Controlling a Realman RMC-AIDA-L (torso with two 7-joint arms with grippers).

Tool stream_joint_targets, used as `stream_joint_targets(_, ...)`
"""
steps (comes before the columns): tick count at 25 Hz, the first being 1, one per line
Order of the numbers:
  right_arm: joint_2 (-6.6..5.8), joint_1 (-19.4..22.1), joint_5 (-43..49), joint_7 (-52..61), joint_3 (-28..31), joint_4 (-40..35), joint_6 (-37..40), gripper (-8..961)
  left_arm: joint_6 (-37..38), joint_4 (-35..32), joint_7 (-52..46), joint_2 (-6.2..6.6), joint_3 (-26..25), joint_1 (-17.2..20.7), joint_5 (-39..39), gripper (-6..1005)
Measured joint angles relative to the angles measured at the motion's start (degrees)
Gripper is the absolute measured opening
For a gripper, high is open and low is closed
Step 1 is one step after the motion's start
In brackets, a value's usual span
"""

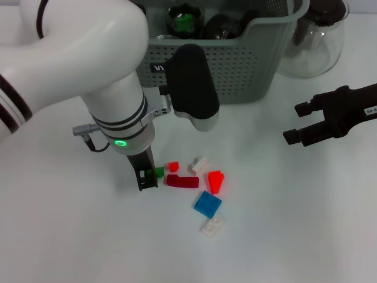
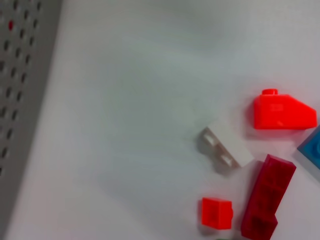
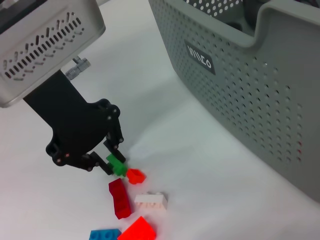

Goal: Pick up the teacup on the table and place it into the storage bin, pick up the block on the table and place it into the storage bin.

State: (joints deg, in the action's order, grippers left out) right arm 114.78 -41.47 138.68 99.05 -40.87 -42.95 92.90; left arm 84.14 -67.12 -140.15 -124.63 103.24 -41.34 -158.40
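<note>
With the block step judged under way, a green block is pinched between the fingers of the left gripper on the table, a lift toward the storage bin being called for next, while the right gripper is held spread, well apart.

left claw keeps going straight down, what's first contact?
The small green plastic block between the left claw's fingers, then the white table right under it. The right claw hangs idle beside the bin.
</note>
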Motion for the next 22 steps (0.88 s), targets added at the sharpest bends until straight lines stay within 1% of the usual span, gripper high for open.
stream_joint_targets(3,0.0,0.06,-0.05,0.0,0.0,0.04,-0.01,908,0.48,-1.02,-0.37,0.01,-0.05,0.17,-0.02,270)
stream_joint_targets(5,0.0,0.13,-0.08,0.0,0.0,0.07,0.0,908,2.21,-4.27,-0.81,-0.01,-0.04,1.03,-0.21,156)
stream_joint_targets(8,0.0,0.32,-0.09,0.0,0.0,0.08,0.04,908,5.12,-8.68,-1.85,-0.04,-0.79,2.5,-0.41,165)
stream_joint_targets(9,0.02,0.38,-0.09,0.0,0.0,0.08,0.05,908,8.75,-13.97,-3.03,0.0,-4.76,4.03,0.09,167)
stream_joint_targets(10,0.03,0.43,-0.08,0.0,0.0,0.05,0.06,908,8.75,-13.97,-3.03,0.0,-4.76,4.03,0.09,170)
stream_joint_targets(12,0.11,0.43,-0.09,0.0,0.0,0.0,0.01,908,12.16,-18.9,-3.93,0.0,-10.64,4.93,2.44,176)
stream_joint_targets(15,0.15,0.49,-0.09,0.0,0.06,-0.02,-0.01,908,17.48,-26.37,-5.89,0.2,-23.66,4.3,10.13,184)
stream_joint_targets(16,0.16,0.52,-0.08,0.0,0.06,-0.02,0.01,908,19.12,-27.97,-6.19,0.22,-27.76,3.43,13.28,187)
stream_joint_targets(17,0.16,0.52,-0.14,0.0,0.08,-0.03,-0.01,908,21.2,-30.14,-6.43,0.32,-33.66,1.92,18.04,190)
stream_joint_targets(19,0.16,0.53,-0.62,-0.15,0.1,0.02,-0.01,909,23.01,-32.19,-6.46,0.56,-41.13,-0.65,24.12,196)
stream_joint_targets(20,0.17,0.52,-0.95,-0.31,0.1,0.12,-0.05,909,23.31,-32.72,-6.37,0.85,-44.75,-2.28,26.89,199)
stream_joint_targets(21,0.2,0.46,-1.26,-0.48,0.08,0.23,-0.05,909,22.12,-32.04,-5.94,1.77,-48.67,-5.05,29.13,202)
stream_joint_targets(22,0.2,0.4,-1.38,-0.5,0.02,0.23,-0.11,909,22.12,-32.04,-5.94,1.77,-48.67,-5.05,29.13,204)
